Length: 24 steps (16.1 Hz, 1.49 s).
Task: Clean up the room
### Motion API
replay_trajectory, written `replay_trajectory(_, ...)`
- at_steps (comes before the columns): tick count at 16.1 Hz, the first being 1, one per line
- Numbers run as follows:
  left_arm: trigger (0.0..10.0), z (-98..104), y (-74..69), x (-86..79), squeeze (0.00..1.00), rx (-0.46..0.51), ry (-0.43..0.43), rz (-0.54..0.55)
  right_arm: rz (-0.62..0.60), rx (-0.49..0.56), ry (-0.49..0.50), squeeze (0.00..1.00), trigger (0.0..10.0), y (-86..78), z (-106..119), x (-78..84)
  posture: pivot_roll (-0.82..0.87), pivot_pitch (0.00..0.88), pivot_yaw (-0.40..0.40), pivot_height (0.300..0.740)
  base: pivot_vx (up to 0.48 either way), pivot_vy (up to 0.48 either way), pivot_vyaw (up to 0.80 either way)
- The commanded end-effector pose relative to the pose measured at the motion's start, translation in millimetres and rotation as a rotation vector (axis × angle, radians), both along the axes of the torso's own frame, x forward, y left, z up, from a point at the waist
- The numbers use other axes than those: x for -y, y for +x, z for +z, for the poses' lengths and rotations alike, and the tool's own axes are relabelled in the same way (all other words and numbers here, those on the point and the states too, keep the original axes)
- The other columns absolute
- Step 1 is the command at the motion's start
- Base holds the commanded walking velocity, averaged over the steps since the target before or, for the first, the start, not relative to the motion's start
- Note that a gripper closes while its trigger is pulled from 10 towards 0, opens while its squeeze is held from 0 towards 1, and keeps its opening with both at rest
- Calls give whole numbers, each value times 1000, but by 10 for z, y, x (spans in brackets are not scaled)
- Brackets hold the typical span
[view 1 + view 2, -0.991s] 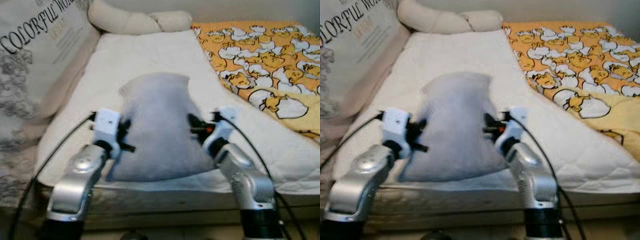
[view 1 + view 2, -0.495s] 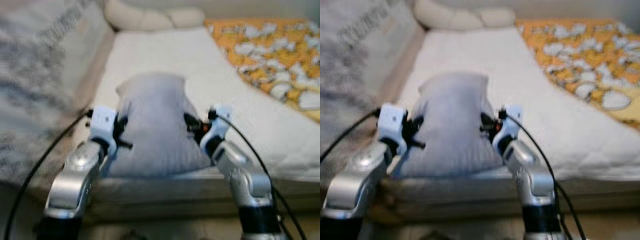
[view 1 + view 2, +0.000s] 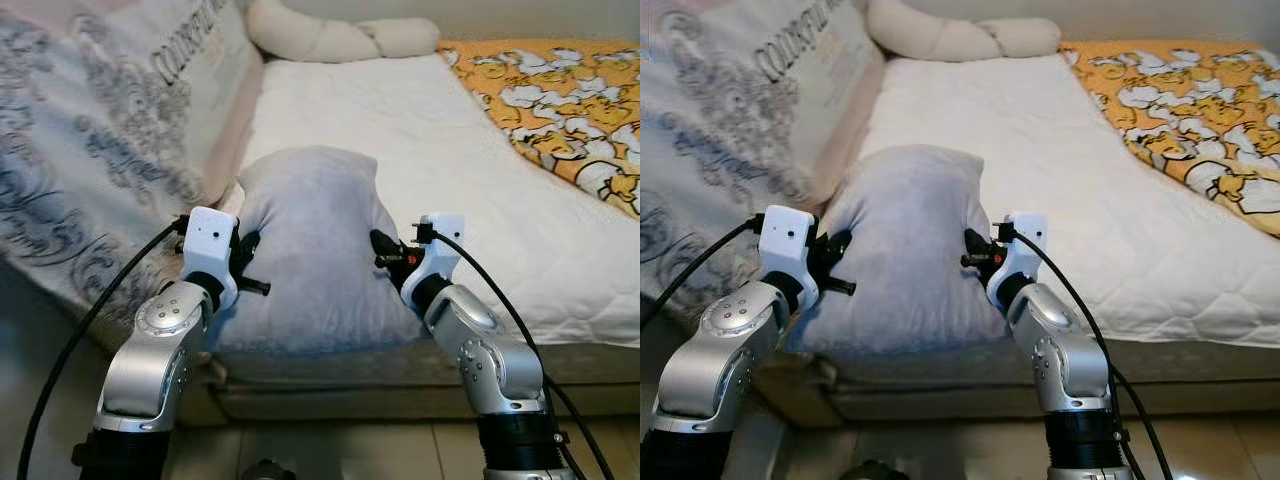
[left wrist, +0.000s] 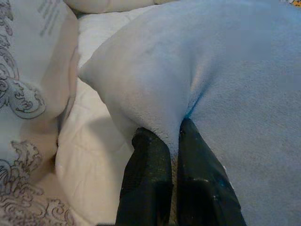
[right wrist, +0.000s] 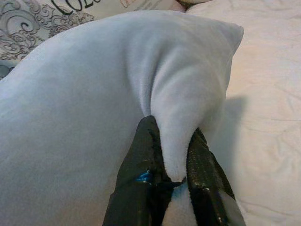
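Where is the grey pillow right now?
The grey pillow is held up over the near edge of the white mattress, pinched between the left gripper and right gripper, beside the patterned cushion.

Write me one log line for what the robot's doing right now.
action: holding grey pillow over white mattress edge | left gripper: shut on pillow side | right gripper: shut on opposite side

Item: grey pillow [image 3: 310,250], plush, soft, rectangular, held up over the near edge of the bed's white mattress [image 3: 450,150]. My left end effector [image 4: 171,136] and right end effector [image 5: 174,141] each pinch a fold of its opposite side edges.
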<state>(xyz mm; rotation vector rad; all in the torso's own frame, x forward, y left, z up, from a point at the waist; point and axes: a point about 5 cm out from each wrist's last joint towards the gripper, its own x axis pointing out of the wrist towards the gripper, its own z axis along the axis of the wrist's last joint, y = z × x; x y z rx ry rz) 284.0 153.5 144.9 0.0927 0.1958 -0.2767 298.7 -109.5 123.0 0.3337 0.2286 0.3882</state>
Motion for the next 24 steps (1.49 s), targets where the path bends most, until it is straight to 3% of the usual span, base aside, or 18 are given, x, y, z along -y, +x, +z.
replay_trajectory(1, 10000, 87, 20, -6, 0, 47, 8, 5, -10, 28, 5, 0, 10000, 11, 79, 36, -3, 0, 50, 740, 270, 0, 0)
replay_trajectory(9, 10000, 112, 51, -48, 0, 52, 1, 27, 90, 68, -53, 0, 10000, -12, 86, -84, 0, 0, 64, 740, 334, 0, 155)
replay_trajectory(24, 10000, 131, 90, -128, 0, 63, 35, 33, 119, 61, -70, 0, 10000, 1, 37, -109, 0, 0, 76, 740, 338, 0, 53)
